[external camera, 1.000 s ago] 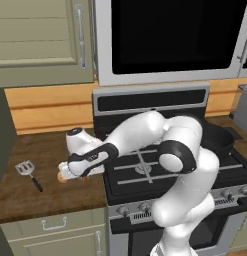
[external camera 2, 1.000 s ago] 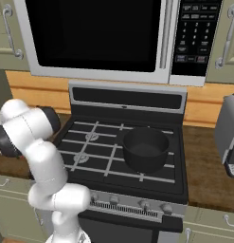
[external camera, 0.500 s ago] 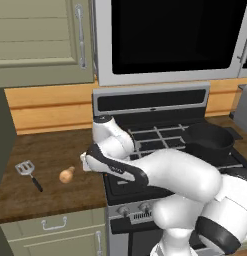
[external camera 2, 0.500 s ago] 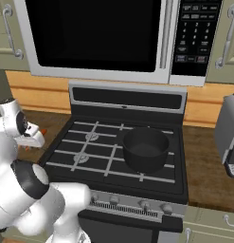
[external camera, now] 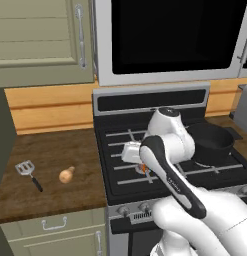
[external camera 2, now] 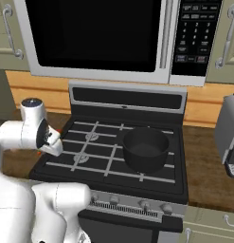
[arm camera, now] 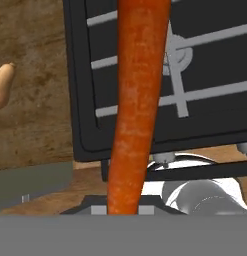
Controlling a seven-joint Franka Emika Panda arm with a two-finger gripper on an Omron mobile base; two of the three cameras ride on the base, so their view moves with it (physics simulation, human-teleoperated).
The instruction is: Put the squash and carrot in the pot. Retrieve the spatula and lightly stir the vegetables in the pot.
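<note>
Running up the frame, slim orange carrot (arm camera: 137,100), seemingly gripped.

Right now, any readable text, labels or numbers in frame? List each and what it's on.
Only digits can be read.
microwave keypad: number buttons 0 to 9; word labels too small and blurred to read.
stove: knobs along the front, no legible marks.
carrot, squash, spatula, pot: no print on them.

We find only digits readable: the microwave's keypad (external camera 2: 193,32) carries small word labels too, but they are too blurred to make out.
</note>
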